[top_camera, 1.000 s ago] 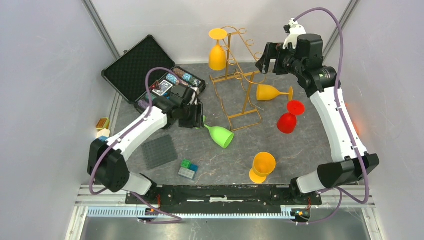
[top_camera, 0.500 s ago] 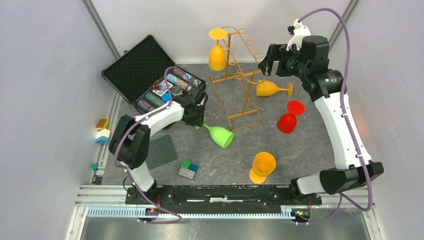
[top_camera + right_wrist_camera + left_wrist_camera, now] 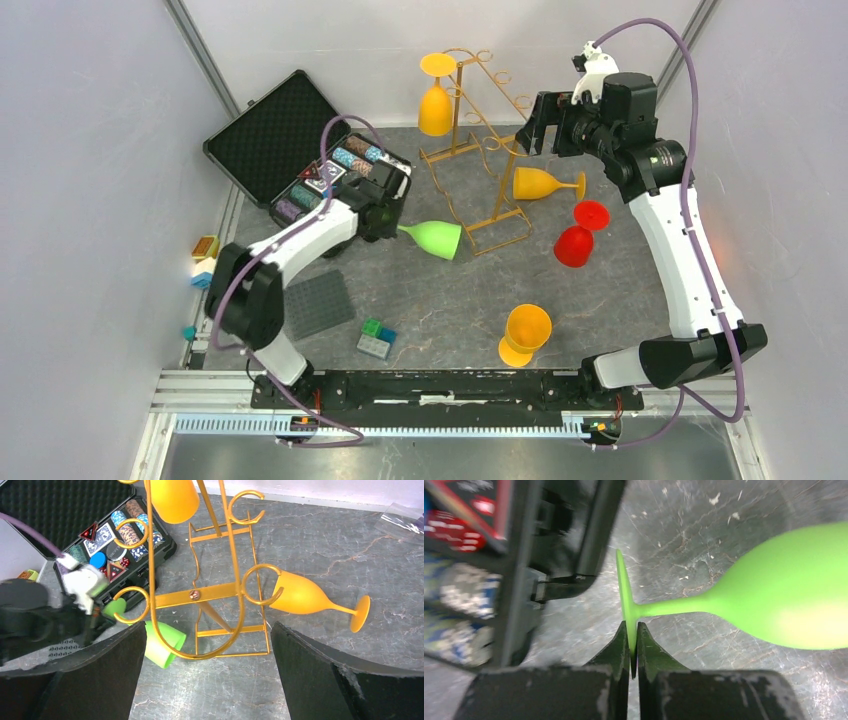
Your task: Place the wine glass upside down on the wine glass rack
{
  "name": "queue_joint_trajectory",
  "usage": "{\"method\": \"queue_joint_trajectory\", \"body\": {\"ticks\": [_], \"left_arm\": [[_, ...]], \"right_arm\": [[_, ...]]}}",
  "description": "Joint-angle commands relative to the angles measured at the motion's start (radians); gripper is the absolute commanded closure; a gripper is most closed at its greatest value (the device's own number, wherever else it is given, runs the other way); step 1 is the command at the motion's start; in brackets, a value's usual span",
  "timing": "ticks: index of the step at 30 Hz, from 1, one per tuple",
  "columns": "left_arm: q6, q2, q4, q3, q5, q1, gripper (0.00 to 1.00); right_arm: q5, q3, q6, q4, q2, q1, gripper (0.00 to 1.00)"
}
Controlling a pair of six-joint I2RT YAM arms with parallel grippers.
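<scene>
A green wine glass (image 3: 437, 239) lies sideways just left of the foot of the gold wire wine glass rack (image 3: 480, 150), its bowl pointing right. My left gripper (image 3: 396, 229) is shut on the thin foot disc of this glass (image 3: 784, 605), with the fingertips (image 3: 623, 640) pinching the disc's lower edge. My right gripper (image 3: 530, 125) hovers open high beside the rack's right side. Its view looks down through the rack (image 3: 220, 590) at the green glass (image 3: 162, 645). Nothing is between its fingers.
An orange glass (image 3: 435, 105) hangs upside down on the rack's left side. A yellow-orange glass (image 3: 540, 183) lies right of the rack, with a red one (image 3: 575, 245) and an orange one (image 3: 525, 330) nearer. An open poker-chip case (image 3: 300, 150), a grey plate (image 3: 318, 303) and blocks (image 3: 377, 338) stand at left.
My left gripper has shut on the green glass's foot and swung the glass up toward the rack's base. The left elbow moved back. The right arm rose slightly.
</scene>
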Motion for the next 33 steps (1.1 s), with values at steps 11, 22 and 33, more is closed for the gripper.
{"method": "queue_joint_trajectory", "body": {"ticks": [11,22,33], "left_arm": [[0.72,-0.5,0.18,-0.04,-0.149,0.0,0.98],[1.248,-0.423,0.547,-0.045,-0.173,-0.037,0.98],[1.465,-0.253,0.581,0.194,0.001,-0.05,0.98]], "right_arm": [[-0.046,0.063,-0.008,0.024,0.014,-0.003,0.02],[-0.062,0.072,-0.013,0.022,0.04,-0.024,0.02],[-0.192,0.22,0.019,0.003,0.091,-0.051,0.02]]}}
